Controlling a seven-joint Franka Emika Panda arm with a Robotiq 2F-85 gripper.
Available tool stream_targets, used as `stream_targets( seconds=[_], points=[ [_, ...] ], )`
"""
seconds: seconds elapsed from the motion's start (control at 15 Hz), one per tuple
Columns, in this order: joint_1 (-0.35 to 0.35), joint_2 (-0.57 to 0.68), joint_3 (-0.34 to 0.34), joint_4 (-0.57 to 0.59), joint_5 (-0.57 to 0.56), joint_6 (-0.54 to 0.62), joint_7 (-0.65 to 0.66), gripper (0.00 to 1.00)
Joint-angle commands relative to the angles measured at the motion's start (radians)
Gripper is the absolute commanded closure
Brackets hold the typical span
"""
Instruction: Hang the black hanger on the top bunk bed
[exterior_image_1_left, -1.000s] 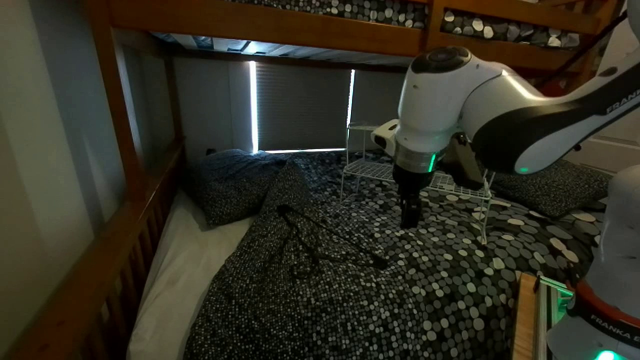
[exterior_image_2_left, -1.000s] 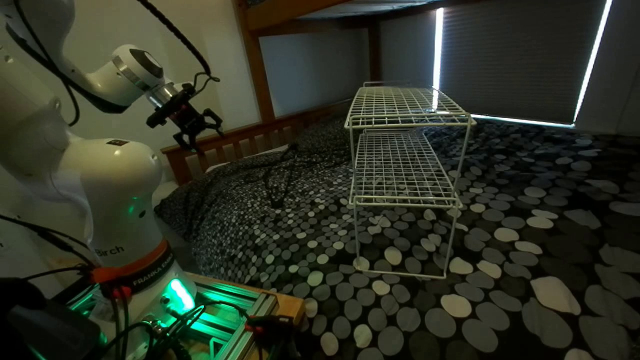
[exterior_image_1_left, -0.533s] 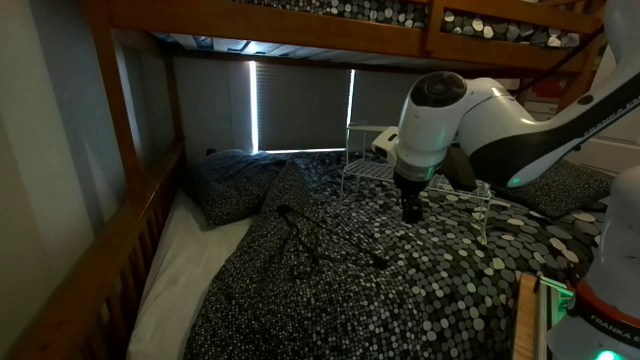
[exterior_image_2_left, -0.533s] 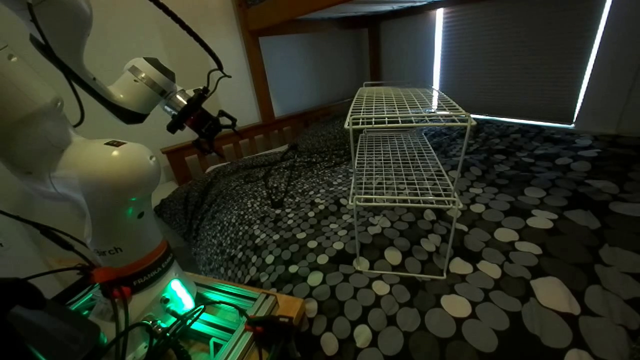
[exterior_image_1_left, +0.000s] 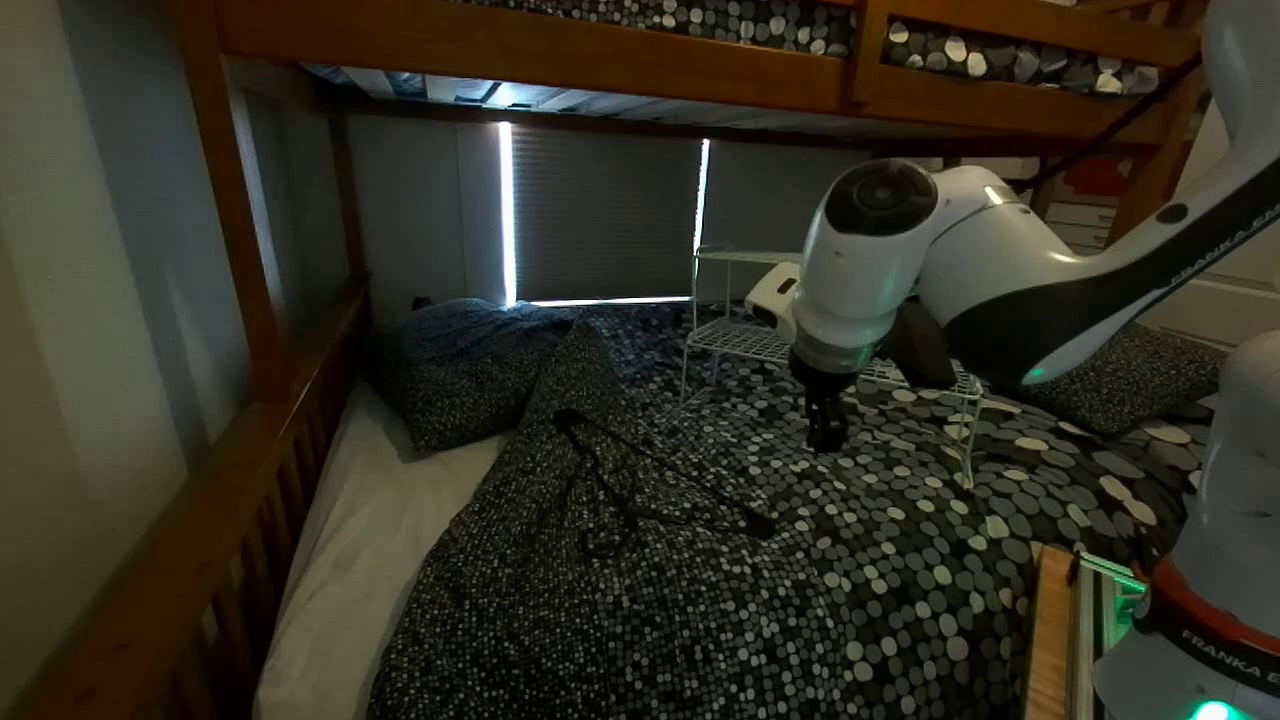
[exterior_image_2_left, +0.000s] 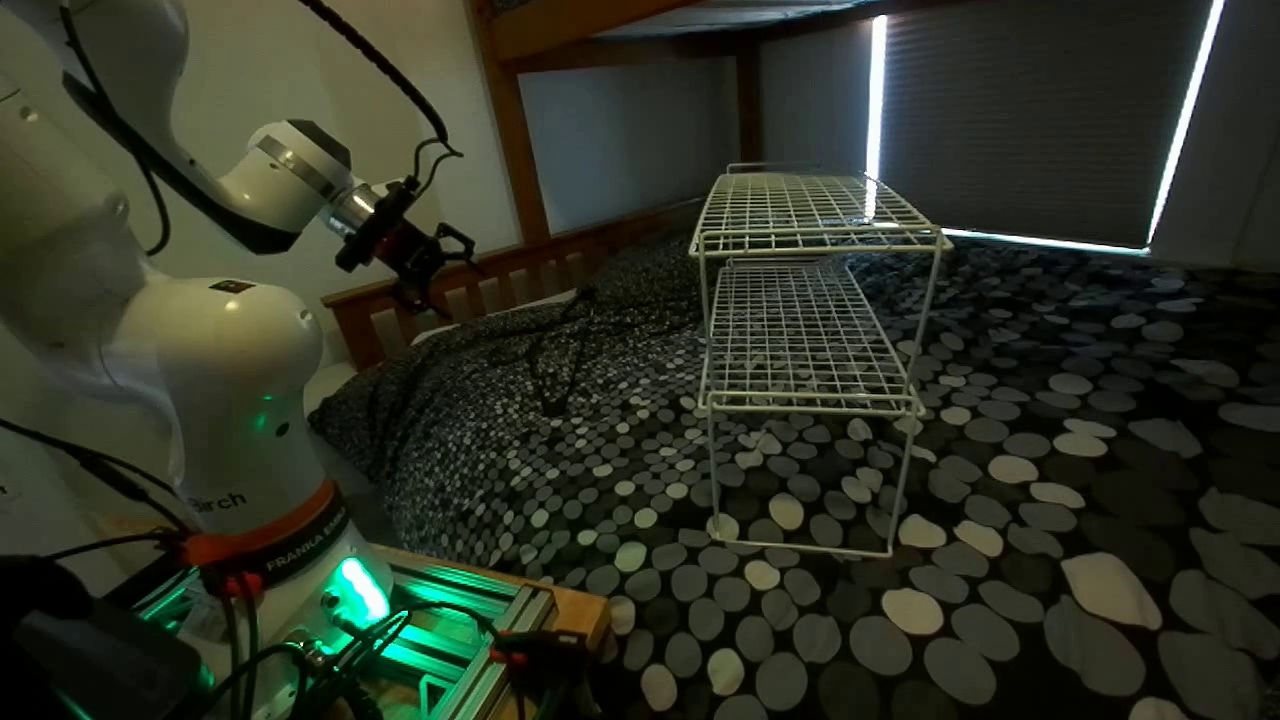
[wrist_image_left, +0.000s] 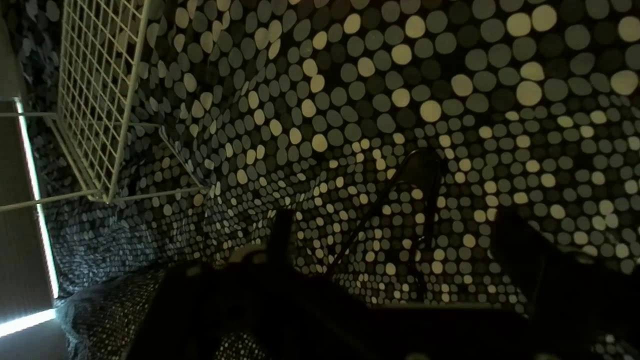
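The thin black hanger (exterior_image_1_left: 630, 513) lies flat on the speckled blanket of the lower bed. It also shows in an exterior view (exterior_image_2_left: 555, 404) and in the wrist view (wrist_image_left: 422, 170), where one rounded end shows ahead of the fingers and its lower part is hidden behind the gripper. My gripper (wrist_image_left: 395, 215) is open and empty, fingers wide apart. In both exterior views the gripper (exterior_image_1_left: 826, 440) (exterior_image_2_left: 458, 285) hangs above the bed, apart from the hanger. The top bunk bed (exterior_image_1_left: 560, 50) shows its long brown rail overhead; a corner shows in an exterior view (exterior_image_2_left: 600, 20).
A white wire rack (exterior_image_2_left: 810, 405) stands on the lower bed near the arm; it also shows in the wrist view (wrist_image_left: 100, 95). A dark pillow (exterior_image_1_left: 470, 370) lies by the slatted wooden bed end (exterior_image_1_left: 200, 570). A brown post (exterior_image_1_left: 235, 250) rises at that end.
The arm has moved out over the bed and its wrist has come lower, mostly in the earlier half second. The gripper stays open. The hanger has not moved.
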Motion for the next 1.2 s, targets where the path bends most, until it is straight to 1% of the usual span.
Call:
stream_targets(
  seconds=[0.0,0.07,0.13,0.2,0.4,0.47,0.73,0.8,0.87,0.93,1.0,1.13],
  points=[
    [0.001,0.039,0.011,-0.109,-0.199,0.065,0.157,0.00],
    [-0.034,0.051,0.052,-0.138,-0.295,0.088,0.228,0.00],
    [-0.035,0.134,0.070,-0.080,-0.377,0.058,0.309,0.00],
    [-0.044,0.150,0.073,-0.099,-0.449,0.078,0.394,0.00],
    [-0.060,0.218,0.081,-0.097,-0.642,0.080,0.628,0.00],
    [0.002,0.255,0.015,-0.095,-0.707,0.038,0.705,0.00],
    [0.028,0.400,-0.039,-0.096,-0.940,-0.049,0.974,0.00],
    [0.029,0.421,-0.056,-0.096,-1.005,-0.038,1.032,0.00],
    [0.026,0.441,-0.073,-0.096,-1.042,-0.017,1.054,0.00],
    [0.037,0.392,-0.070,-0.095,-0.964,-0.017,0.973,0.00],
    [0.033,0.417,-0.077,-0.093,-0.997,-0.016,1.005,0.00],
    [0.029,0.441,-0.083,-0.088,-1.015,-0.016,1.023,0.00]
  ],
)
